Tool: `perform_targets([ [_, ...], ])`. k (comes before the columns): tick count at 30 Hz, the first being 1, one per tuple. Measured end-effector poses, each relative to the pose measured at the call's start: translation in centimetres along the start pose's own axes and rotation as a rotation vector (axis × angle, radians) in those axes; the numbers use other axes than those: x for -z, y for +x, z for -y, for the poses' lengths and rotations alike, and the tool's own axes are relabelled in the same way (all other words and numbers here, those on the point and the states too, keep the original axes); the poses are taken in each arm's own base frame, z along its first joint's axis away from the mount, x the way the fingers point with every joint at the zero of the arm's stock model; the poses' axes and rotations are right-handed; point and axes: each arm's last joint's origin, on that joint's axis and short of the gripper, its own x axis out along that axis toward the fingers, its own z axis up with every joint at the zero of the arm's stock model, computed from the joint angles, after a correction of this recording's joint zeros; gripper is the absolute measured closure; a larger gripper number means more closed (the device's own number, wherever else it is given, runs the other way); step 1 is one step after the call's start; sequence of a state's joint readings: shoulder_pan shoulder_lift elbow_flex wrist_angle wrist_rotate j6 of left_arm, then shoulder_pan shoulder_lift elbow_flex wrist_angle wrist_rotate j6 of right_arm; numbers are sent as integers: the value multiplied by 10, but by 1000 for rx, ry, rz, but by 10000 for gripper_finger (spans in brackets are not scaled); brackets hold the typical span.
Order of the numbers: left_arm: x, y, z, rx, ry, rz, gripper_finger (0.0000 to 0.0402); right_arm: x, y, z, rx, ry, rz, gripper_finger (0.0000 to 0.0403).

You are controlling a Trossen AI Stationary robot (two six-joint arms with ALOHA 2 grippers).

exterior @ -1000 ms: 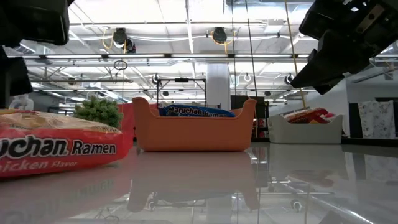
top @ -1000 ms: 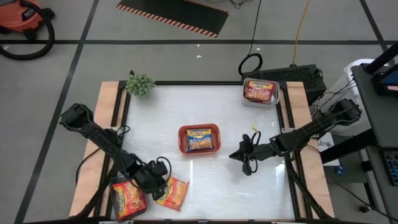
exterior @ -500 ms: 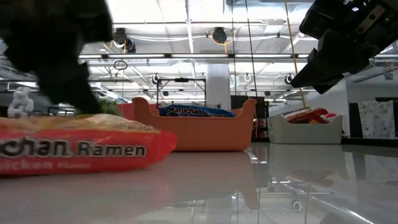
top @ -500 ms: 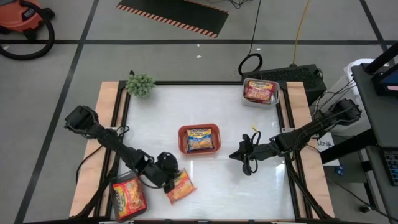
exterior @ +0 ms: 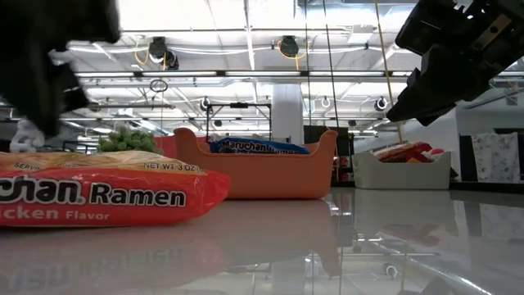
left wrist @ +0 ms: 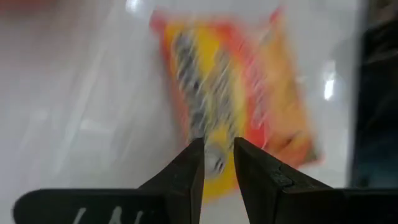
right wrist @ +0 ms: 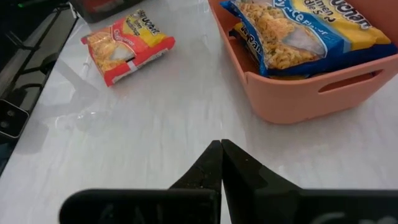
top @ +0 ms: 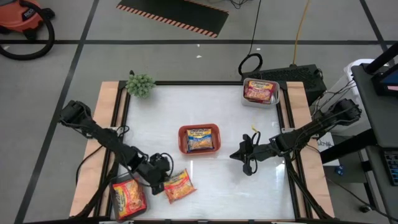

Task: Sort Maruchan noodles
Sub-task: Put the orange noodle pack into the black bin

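Orange-yellow noodle packet (top: pixel 178 186) flat on table near front edge, just beside left gripper (top: pixel 159 180), long axis slanted. Left fingers (left wrist: pixel 189 171) slightly apart, empty. Right gripper (top: pixel 237 155) farther, fingers closed.

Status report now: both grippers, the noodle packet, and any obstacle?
Left gripper beside orange packet, narrowly open, empty. Right gripper shut, waiting mid-table. Red tray ahead, path clear.
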State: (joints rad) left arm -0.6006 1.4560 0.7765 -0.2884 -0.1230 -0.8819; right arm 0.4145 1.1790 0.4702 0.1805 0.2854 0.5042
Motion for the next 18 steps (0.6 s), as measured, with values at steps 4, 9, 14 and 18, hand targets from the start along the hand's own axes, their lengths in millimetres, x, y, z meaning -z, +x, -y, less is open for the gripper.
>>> perform_targets([
  [4,17,1,-4,-87,-18,-100,288,0,0,-1,-3,1,-2,403],
  [9,30,2,3,-76,34,-97,205,0,0,-1,-8,0,-1,403],
  [14,40,-2,7,-165,159,-3,130,0,0,-1,-7,0,-1,403],
  [18,45,0,9,-180,227,7,118,1,1,-5,-31,9,28,403],
])
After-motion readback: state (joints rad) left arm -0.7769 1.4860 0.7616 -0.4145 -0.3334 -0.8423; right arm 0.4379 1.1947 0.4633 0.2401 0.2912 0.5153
